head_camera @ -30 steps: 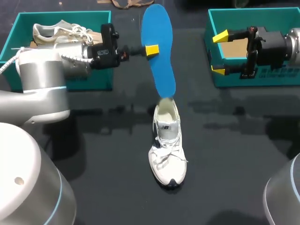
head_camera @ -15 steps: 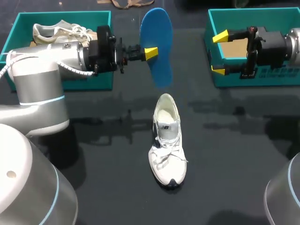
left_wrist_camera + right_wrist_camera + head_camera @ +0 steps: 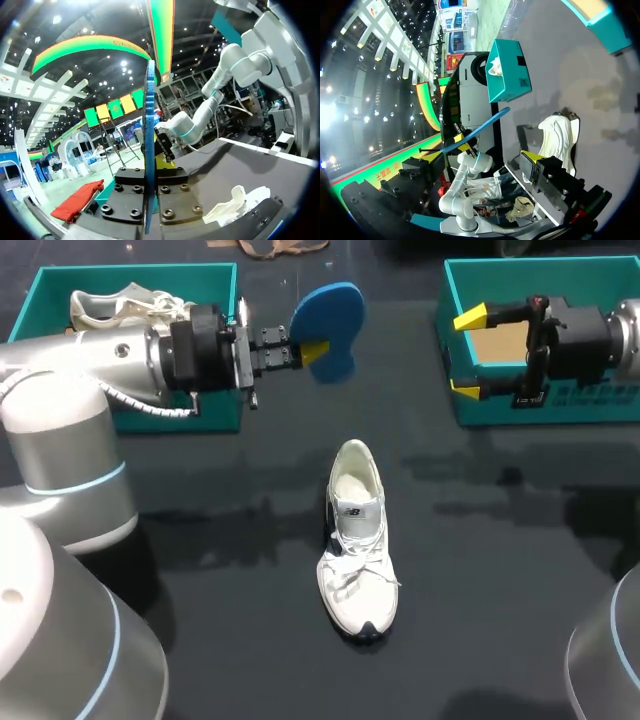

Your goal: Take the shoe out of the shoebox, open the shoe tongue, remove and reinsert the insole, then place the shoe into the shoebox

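Note:
A white shoe (image 3: 357, 540) stands on the dark table at its middle, toe toward the near edge, its pale inside showing with no insole in it. My left gripper (image 3: 312, 350) is up in the air beyond the shoe's heel, shut on the blue insole (image 3: 330, 320). In the left wrist view the insole (image 3: 148, 150) stands edge-on between the fingers, with the shoe (image 3: 235, 199) low and off to one side. My right gripper (image 3: 467, 353) hangs open in front of the right shoebox (image 3: 560, 400), nothing between its yellow tips. The right wrist view shows the insole (image 3: 477, 131) and the shoe (image 3: 560, 132) ahead.
A second teal shoebox (image 3: 130, 410) at the back left holds another white shoe (image 3: 125, 305); my left arm passes over it. The right shoebox shows a brown cardboard floor (image 3: 500, 340). A tan strap (image 3: 270, 248) lies at the table's far edge.
My left gripper has lifted the insole clear of the shoe's heel and drawn it back and left, turning it partway from how it hung before. The right arm and the shoe have not moved.

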Available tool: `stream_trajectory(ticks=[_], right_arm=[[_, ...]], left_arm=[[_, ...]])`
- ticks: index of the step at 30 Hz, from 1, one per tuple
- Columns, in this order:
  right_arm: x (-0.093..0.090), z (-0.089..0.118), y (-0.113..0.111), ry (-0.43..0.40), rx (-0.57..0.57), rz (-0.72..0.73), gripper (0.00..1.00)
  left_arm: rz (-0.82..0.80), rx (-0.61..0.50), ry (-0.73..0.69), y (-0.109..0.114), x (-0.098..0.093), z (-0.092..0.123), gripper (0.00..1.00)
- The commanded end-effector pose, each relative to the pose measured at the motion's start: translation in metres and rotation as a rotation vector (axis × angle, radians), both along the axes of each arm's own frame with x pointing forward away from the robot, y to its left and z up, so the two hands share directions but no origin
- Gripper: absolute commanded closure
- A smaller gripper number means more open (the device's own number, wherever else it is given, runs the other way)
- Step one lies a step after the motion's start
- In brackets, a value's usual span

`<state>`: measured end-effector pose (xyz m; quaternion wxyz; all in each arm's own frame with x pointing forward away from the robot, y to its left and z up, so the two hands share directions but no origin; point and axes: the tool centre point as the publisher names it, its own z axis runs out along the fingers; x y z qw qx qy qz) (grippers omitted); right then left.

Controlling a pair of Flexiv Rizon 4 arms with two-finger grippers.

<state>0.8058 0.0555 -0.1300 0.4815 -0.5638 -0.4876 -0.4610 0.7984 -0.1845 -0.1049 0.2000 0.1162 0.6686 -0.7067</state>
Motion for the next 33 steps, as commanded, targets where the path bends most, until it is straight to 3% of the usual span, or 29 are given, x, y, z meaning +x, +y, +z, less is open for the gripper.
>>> stream_trajectory(ticks=[1, 8, 10, 13, 17, 27, 29, 33], right_arm=[[0.0, 0.0, 0.001, 0.0, 0.0, -0.001, 0.0], [0.0, 0.0, 0.001, 0.0, 0.0, -0.001, 0.0], [0.0, 0.0, 0.001, 0.0, 0.0, -0.001, 0.0], [0.0, 0.0, 0.001, 0.0, 0.0, -0.001, 0.0], [0.0, 0.0, 0.001, 0.0, 0.0, -0.001, 0.0], [0.0, 0.0, 0.001, 0.0, 0.0, -0.001, 0.0], [0.0, 0.0, 0.001, 0.0, 0.0, -0.001, 0.0], [0.0, 0.0, 0.001, 0.0, 0.0, -0.001, 0.0]], left_arm=[[0.105, 0.162, -0.823, 0.003, -0.006, 0.0, 1.0], [0.105, 0.162, -0.823, 0.003, -0.006, 0.0, 1.0], [0.083, 0.213, -1.007, 0.001, -0.01, -0.003, 1.0], [0.021, 0.166, -1.197, 0.001, -0.014, -0.001, 1.0], [-0.024, 0.188, -1.39, -0.001, -0.008, -0.003, 1.0], [-0.021, 0.198, -1.402, -0.001, -0.005, -0.004, 1.0], [-0.042, 0.256, -1.501, -0.006, -0.002, -0.005, 1.0], [-0.049, 0.259, -1.502, -0.013, 0.007, -0.007, 1.0]])
